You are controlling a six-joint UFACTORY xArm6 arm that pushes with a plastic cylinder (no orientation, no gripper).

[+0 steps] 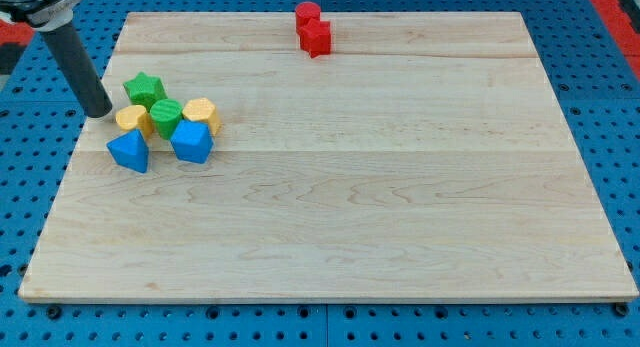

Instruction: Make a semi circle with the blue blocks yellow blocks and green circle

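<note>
My tip rests on the board at the view's left, just left of a cluster of blocks. The cluster holds a green star at its top, a green circle in the middle, a yellow block to its left and a yellow block to its right. Below them sit a blue triangular block and a blue block. The tip is close to the left yellow block and the green star; I cannot tell whether it touches them.
A red cylinder and a red block stand together near the top edge of the wooden board. The board lies on a blue pegboard surface.
</note>
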